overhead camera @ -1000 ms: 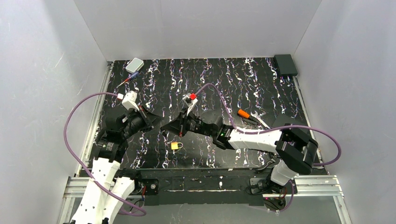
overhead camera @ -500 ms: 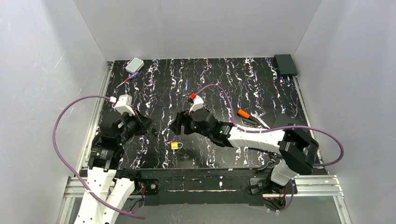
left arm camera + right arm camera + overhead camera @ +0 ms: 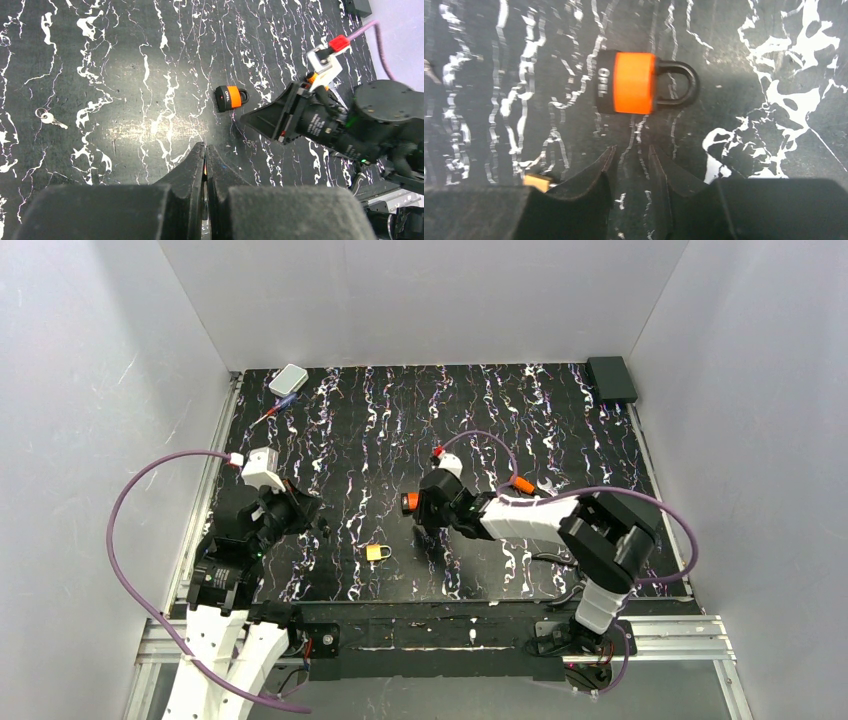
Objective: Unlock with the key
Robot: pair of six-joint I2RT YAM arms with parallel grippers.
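The orange padlock (image 3: 634,83) lies flat on the black marbled mat, its shackle pointing right in the right wrist view. It also shows in the left wrist view (image 3: 231,98) and the top view (image 3: 408,502). My right gripper (image 3: 631,148) is open and empty, its tips just short of the padlock. My left gripper (image 3: 205,148) hangs above the mat to the left (image 3: 318,525), apart from the padlock. Its jaws are pressed together on nothing.
A small yellow padlock (image 3: 377,552) lies near the front edge. A silver key on a ring (image 3: 50,118) lies left of my left gripper. A white box (image 3: 288,378), a pen (image 3: 275,410), a black box (image 3: 611,378) and an orange-handled tool (image 3: 522,483) lie farther out.
A second ago both grippers met at mid-table. The right gripper has swung right. The left arm drew back left.
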